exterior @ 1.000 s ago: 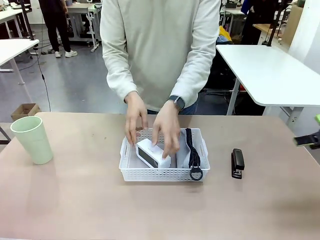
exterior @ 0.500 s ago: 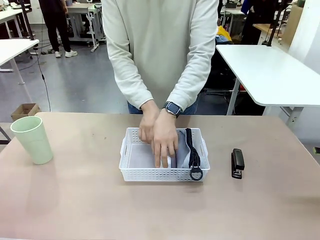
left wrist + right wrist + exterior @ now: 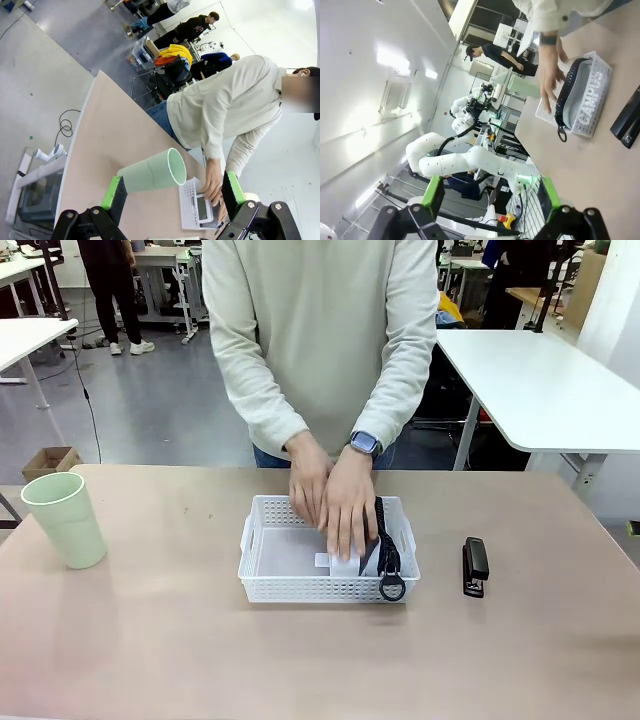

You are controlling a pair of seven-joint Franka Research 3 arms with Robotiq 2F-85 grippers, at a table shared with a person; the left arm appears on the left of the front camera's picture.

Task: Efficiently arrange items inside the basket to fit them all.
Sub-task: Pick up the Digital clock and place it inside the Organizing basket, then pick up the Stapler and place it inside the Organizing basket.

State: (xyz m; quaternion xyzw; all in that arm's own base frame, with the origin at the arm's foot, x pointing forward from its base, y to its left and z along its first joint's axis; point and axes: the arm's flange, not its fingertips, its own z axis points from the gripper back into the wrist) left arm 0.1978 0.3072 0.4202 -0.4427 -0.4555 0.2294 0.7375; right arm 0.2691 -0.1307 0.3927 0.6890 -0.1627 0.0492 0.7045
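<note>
Packing is under way, and a person is doing it. Both of the person's hands are down in the white basket. They press the small white box against the grey "CAMPUS" zip pouch. The pouch stands on edge along the basket's right side, with its black strap draped over the front wall. The left part of the basket floor lies bare.

Two items wait outside on the bench. The pale green cup stands upright well to the left, and the black stapler lies just beside the basket's right wall, not touching it. By my reckoning the job is about half done.

The stapler is slim and rigid and should slot into a narrow gap. The smooth, tapered, hollow cup will need the free left space.

The basket is thin moulded plastic with perforated walls. The pouch is soft fabric that yields, and the box is hard-edged.

The left end effector has its fingers spread apart and holds nothing. The right end effector is likewise apart and empty.
</note>
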